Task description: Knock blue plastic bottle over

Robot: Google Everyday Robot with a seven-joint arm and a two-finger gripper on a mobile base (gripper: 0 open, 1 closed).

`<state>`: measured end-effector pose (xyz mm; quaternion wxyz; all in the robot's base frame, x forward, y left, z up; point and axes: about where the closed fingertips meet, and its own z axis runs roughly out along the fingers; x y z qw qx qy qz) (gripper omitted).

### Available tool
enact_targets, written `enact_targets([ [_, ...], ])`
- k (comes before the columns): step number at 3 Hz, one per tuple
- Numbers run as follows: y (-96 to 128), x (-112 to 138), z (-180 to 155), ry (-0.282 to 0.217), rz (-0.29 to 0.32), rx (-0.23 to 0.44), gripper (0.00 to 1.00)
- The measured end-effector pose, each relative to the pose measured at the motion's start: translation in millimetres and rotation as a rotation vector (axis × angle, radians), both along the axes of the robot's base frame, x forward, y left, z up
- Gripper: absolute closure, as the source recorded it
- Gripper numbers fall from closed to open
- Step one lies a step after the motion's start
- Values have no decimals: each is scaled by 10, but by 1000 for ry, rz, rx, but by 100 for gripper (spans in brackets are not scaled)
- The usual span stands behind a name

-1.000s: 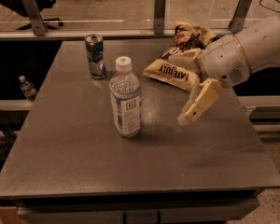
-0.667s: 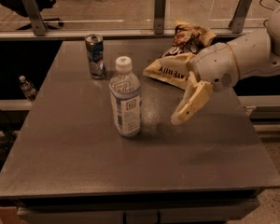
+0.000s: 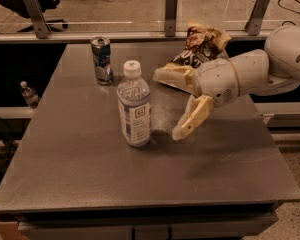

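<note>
The blue plastic bottle (image 3: 134, 105) stands upright near the middle of the grey table (image 3: 90, 174). It is clear, with a white cap and a pale label bearing a small square logo. My gripper (image 3: 186, 126) hangs from the white arm just to the right of the bottle, at about the height of its lower half. A small gap separates the fingertips from the bottle.
A dented silver-blue can (image 3: 102, 59) stands upright at the back left of the table. A crumpled snack bag (image 3: 192, 54) lies at the back, behind my arm. A tiny bottle (image 3: 28, 94) stands off the table to the left. Railing posts line the far edge.
My gripper has moved left and slightly down toward the bottle, closing some of the gap. The bottle and can have not moved.
</note>
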<state>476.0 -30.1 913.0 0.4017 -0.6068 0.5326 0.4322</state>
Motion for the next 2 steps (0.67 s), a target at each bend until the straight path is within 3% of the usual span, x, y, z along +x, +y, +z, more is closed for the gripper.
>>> enact_targets([
  [2, 313, -214, 33, -9, 37, 3, 0],
])
